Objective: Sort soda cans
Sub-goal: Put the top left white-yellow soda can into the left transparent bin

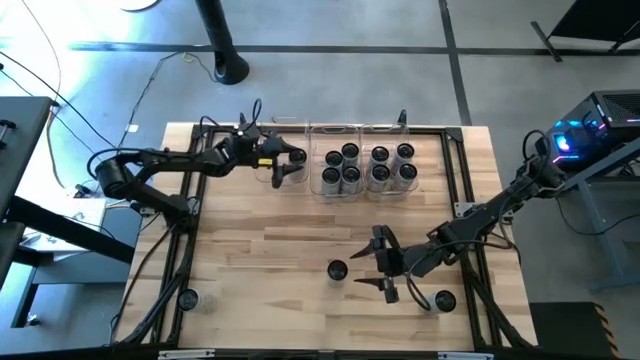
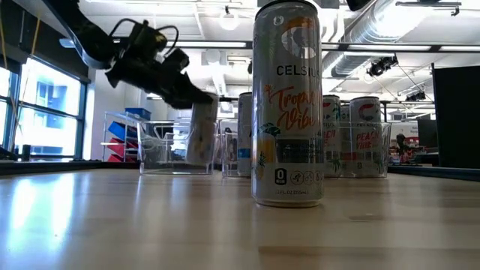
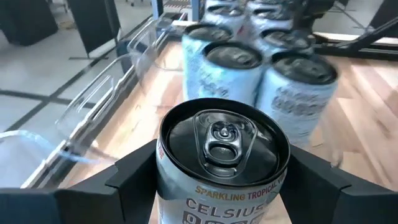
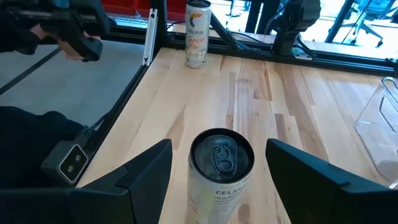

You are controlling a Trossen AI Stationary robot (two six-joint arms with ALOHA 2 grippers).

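Standing upright beyond the right pincer's [image 1: 372, 268] spread fingers, a can [image 4: 221, 177] awaits closing. Left pincer [image 1: 284, 166] is clamped on another can [image 3: 222, 163] above the empty bin [image 2: 169, 146].

Overhead camera looks straight down on the whole table [image 1: 300, 250]; low camera sits at tabletop height, facing the far bins [image 2: 161, 150]; wrist cameras look closely past own fingers — all share the tabletop.

Industrial lab: exposed ceiling ducts [image 2: 390, 30].
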